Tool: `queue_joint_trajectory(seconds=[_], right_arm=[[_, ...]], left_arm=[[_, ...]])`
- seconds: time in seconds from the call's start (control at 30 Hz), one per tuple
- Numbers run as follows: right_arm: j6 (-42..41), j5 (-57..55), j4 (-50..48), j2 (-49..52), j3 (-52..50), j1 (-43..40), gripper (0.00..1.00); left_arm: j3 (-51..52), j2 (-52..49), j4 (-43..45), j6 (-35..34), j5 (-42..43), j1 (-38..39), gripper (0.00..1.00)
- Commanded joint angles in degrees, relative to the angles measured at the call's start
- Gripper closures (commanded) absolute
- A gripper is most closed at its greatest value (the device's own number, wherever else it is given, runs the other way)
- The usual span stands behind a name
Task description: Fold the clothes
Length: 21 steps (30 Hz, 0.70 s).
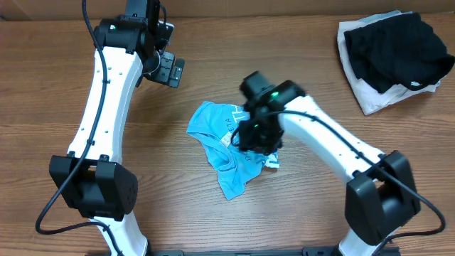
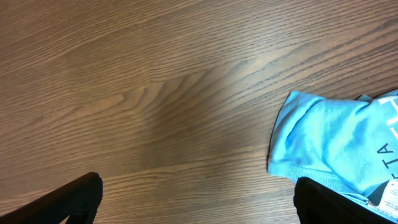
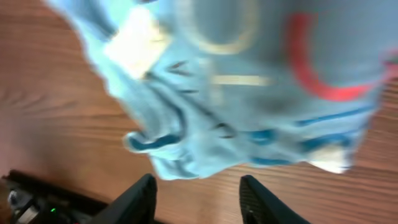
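The sky-blue T-shirt [image 1: 220, 146] lies crumpled at the table's middle, white print showing at its top. My right gripper [image 1: 257, 139] sits over the shirt's right part. In the right wrist view its fingers [image 3: 199, 199] are open, with the shirt [image 3: 249, 81], red lettering and a white tag showing, just beyond the tips and wood between them. My left gripper [image 1: 165, 67] is up at the back left, apart from the shirt. In the left wrist view its fingers [image 2: 199, 202] are open over bare wood, with the shirt's edge [image 2: 323, 143] at the right.
A black garment [image 1: 398, 46] lies on a white one [image 1: 370, 99] at the back right corner. The wooden table [image 1: 320, 64] surrounds the shirt. The arm bases stand at the front left [image 1: 92, 188] and front right [image 1: 380, 199].
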State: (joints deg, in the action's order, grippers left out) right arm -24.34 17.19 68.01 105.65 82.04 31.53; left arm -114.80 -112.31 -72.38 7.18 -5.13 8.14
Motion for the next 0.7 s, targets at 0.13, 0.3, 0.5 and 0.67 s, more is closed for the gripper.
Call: queue_joint_trajectory(seconds=[0.13,0.3,0.5,0.67], right_arm=[[0.2,-1.1,-5.2,-1.9,-11.5,0.1,0.55],[0.0,-3.2,-11.7,-1.9,-16.3,-2.4,0.55],[0.0,-11.0,-23.2,-1.8,-20.5,-9.3,0.54],[0.4,-15.0,-33.5,1.0,-22.6,-17.1,0.54]], left_arm=[[-0.3,0.1,0.5,-1.0,0.7,-0.3,0.00],[-0.3,0.1,0.7,-1.0,0.7,-0.3,0.00],[-0.3,0.1,0.7,-1.0,0.7,-0.3,0.00],[-0.3,0.1,0.7,-1.0,0.7,-0.3,0.00]])
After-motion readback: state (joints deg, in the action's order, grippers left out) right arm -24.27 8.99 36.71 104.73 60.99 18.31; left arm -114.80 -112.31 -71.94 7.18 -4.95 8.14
